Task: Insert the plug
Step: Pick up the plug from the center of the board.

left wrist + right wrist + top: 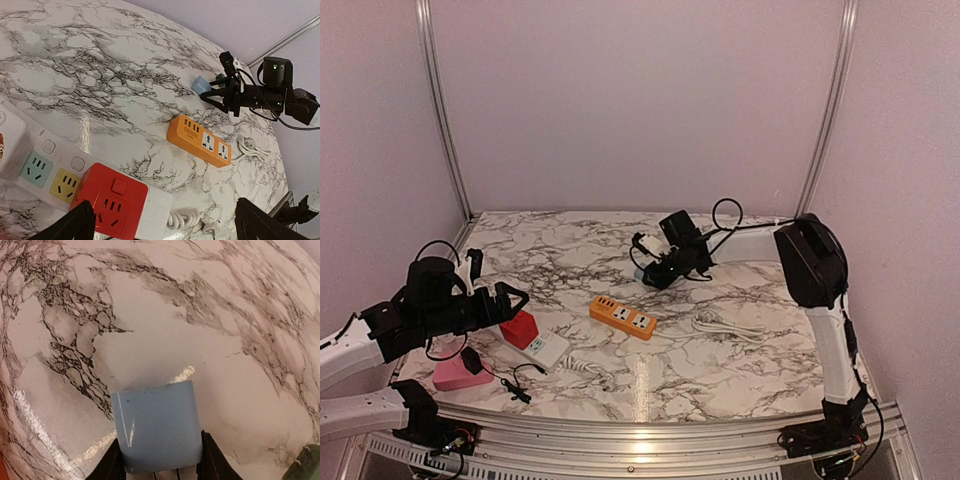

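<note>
A pale blue plug (157, 425) rests on the marble table (570, 255) at the back centre. My right gripper (160, 462) is shut on it, one black finger pressed against each side. From the left wrist view the plug (201, 84) sits at the tip of the right gripper (214, 92). An orange power strip (622, 317) with two sockets lies mid-table, in front of the plug (640, 271) and apart from it. My left gripper (510, 300) hovers open at the left over a red cube socket (112, 200), holding nothing.
A white power strip (45, 165) with coloured sockets lies under the red cube. A coiled white cable (725, 325) lies right of the orange strip. A pink block (455, 375) and a small black adapter (472, 360) sit near the front left edge.
</note>
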{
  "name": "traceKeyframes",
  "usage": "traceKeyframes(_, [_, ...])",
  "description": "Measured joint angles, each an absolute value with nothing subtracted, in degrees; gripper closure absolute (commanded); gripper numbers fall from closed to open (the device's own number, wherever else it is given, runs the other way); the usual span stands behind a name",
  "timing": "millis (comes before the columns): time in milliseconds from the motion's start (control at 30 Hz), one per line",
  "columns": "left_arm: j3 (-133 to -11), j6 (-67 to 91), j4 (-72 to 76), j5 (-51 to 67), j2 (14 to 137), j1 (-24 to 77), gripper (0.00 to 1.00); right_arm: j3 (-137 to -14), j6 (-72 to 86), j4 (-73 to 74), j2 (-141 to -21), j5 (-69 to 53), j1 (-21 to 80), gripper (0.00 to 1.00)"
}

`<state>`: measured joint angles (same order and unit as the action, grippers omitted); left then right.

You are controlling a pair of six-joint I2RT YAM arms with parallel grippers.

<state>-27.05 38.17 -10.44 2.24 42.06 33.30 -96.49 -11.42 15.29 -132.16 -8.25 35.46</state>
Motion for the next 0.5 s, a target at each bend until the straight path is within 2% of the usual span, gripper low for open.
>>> traceKeyframes(167, [-26.9, 38.2, -9.7, 3.0, 42.1, 33.3, 0.01, -86.7, -12.4, 10.4, -126.4, -8.0, 36.5, 0.68])
traceKeyframes(500, [-26.9, 37.5, -2.7, 8.3, 42.9, 35.5, 0.01, -66.7, -11.9, -5.0, -107.5, -6.5, 43.6, 0.69])
